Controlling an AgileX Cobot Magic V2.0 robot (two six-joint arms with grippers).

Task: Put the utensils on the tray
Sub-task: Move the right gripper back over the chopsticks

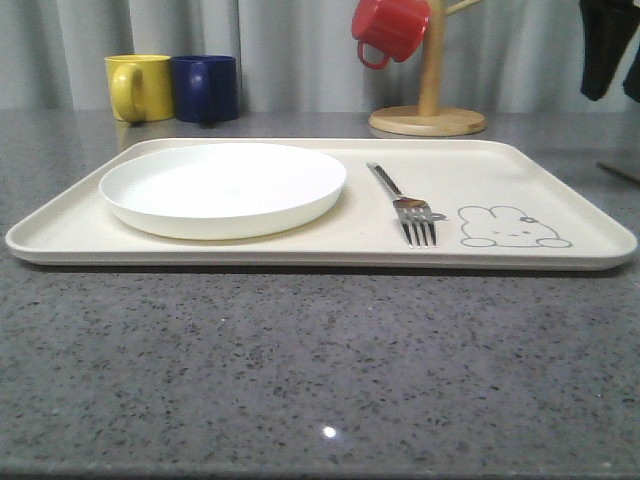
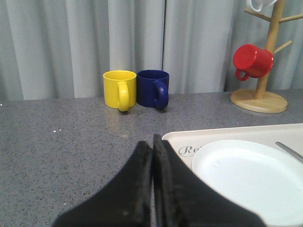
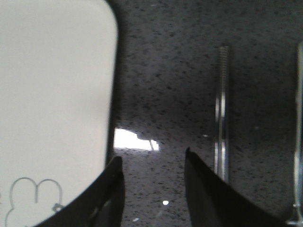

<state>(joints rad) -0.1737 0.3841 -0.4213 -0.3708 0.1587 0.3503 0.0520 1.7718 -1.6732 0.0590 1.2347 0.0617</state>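
Observation:
A steel fork point(image 1: 404, 205) lies on the cream tray point(image 1: 560, 190), between the round white plate point(image 1: 222, 187) and the grey rabbit drawing point(image 1: 510, 228). My right gripper point(image 3: 152, 163) hangs open over bare countertop just off the tray's point(image 3: 52, 109) rounded corner. A slim steel stick point(image 3: 221, 113) lies on the counter beside its finger, and another slim steel utensil point(image 3: 298, 137) shows at the frame edge. My left gripper point(image 2: 152, 142) is shut with nothing in it, near the tray's point(image 2: 227, 135) corner with the script. A tip of the fork's handle point(image 2: 289, 151) shows past the plate point(image 2: 251, 177).
A yellow mug point(image 1: 140, 87) and a navy mug point(image 1: 205, 88) stand behind the tray at the left. A wooden mug tree point(image 1: 430, 95) carrying a red mug point(image 1: 390, 28) stands at the back right. Grey speckled countertop point(image 1: 320, 380) runs in front of the tray.

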